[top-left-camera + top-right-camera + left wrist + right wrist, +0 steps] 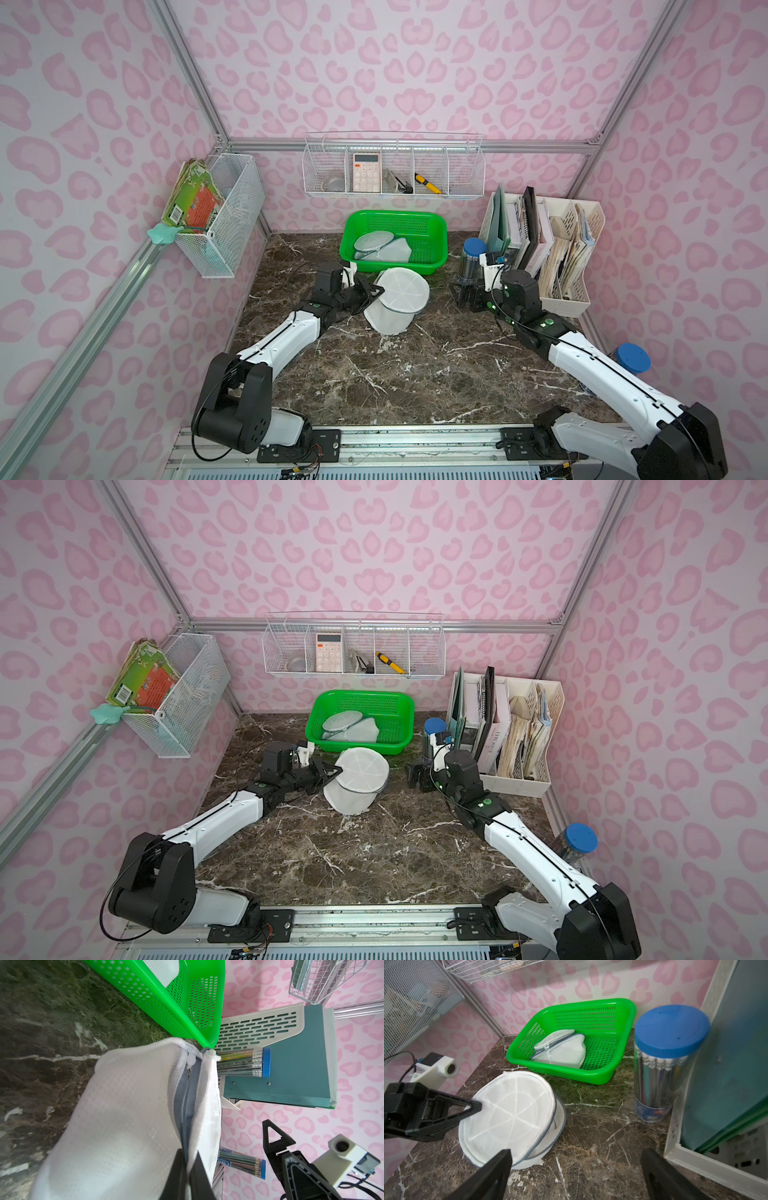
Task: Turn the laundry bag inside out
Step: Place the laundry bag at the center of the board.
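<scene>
The laundry bag is a white mesh cylinder with a grey zip, lying tilted on the marble table in front of the green basket in both top views. Its round lid stands partly unzipped and lifted off the body. My left gripper is shut on the lid's edge beside the zip. My right gripper hangs open high over bare table, to the right of the bag and apart from it.
The green basket behind the bag holds another folded mesh bag. A pencil jar with a blue lid stands close beside my right gripper, next to the white file organiser. A second blue-lidded jar stands at the right edge.
</scene>
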Motion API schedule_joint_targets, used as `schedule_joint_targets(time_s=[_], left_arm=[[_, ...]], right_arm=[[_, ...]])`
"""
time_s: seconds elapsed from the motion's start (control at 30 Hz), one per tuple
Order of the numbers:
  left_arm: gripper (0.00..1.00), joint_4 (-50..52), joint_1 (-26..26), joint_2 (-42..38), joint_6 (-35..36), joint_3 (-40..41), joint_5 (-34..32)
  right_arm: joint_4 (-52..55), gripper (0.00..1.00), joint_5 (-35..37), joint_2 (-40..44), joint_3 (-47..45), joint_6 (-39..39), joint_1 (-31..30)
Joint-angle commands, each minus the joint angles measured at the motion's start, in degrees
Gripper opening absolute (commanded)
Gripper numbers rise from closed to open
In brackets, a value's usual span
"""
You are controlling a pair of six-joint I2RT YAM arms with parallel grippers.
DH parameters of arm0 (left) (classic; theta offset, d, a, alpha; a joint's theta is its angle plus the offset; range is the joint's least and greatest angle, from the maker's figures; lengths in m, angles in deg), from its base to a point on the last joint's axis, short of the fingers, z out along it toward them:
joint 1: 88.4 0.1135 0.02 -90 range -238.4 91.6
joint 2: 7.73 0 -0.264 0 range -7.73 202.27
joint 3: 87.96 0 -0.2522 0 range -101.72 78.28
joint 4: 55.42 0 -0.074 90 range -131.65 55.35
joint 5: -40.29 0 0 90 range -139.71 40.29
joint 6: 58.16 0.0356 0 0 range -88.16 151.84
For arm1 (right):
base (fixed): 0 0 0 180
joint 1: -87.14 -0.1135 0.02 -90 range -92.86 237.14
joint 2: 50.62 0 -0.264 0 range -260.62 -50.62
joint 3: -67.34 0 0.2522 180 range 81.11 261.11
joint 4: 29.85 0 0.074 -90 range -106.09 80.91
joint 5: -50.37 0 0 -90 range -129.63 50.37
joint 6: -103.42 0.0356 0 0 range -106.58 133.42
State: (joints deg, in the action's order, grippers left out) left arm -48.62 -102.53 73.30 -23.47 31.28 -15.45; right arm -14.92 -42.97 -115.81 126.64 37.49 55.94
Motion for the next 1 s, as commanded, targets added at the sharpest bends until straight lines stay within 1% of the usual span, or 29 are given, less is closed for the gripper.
schedule_joint_targets(time_s=[0.0,0.03,0.1,0.13,0.23,0.3,0.33,0.47,0.53,0.7,0.97], left_arm=[[0.0,-2.62,1.35,-0.22,0.15,0.8,3.82],[0.0,-2.37,1.75,-0.39,0.27,1.16,4.18],[0.0,-2.11,2.47,-0.85,0.3,1.87,4.86],[0.0,-2.1,2.82,-1.13,0.29,2.15,5.11],[0.0,-1.34,3.31,-1.87,0.68,2.77,5.55],[0.0,-0.65,3.41,-2.17,1.03,2.87,5.7],[0.0,-0.41,3.49,-2.28,1.18,2.93,5.73],[0.0,-0.22,3.5,-2.72,1.08,3.17,5.56],[0.0,-0.26,3.48,-2.64,0.91,3.37,5.56],[0.0,-0.33,3.5,-2.37,0.65,3.18,5.75],[0.0,-0.4,3.5,-2.42,0.29,3.32,5.55]], right_arm=[[-1.09,0.95,-1.01,-2.18,-0.75,2.9,-1.87],[-2.11,0.93,-1.98,-3.18,-1.31,4.57,-1.93],[-4.66,0.84,-4.21,-5.07,-2.51,6.86,-1.94],[-5.94,0.79,-5.23,-6.31,-2.8,7.97,-1.93],[-9.45,0.55,-9.83,-10.69,-2.77,11.01,-1.27],[-11.38,0.43,-12.86,-13.94,-2.26,13.3,-0.51],[-12.24,0.4,-14.83,-15.78,-1.88,14.63,0.05],[-15.6,0.36,-23.63,-23.08,-0.22,19.04,3.03],[-16.96,0.36,-26.37,-26.23,1.37,19.86,3.21],[-19.27,0.4,-30.06,-32.0,4.39,20.9,2.45],[-18.04,0.4,-33.33,-40.43,9.62,20.55,0.71]])
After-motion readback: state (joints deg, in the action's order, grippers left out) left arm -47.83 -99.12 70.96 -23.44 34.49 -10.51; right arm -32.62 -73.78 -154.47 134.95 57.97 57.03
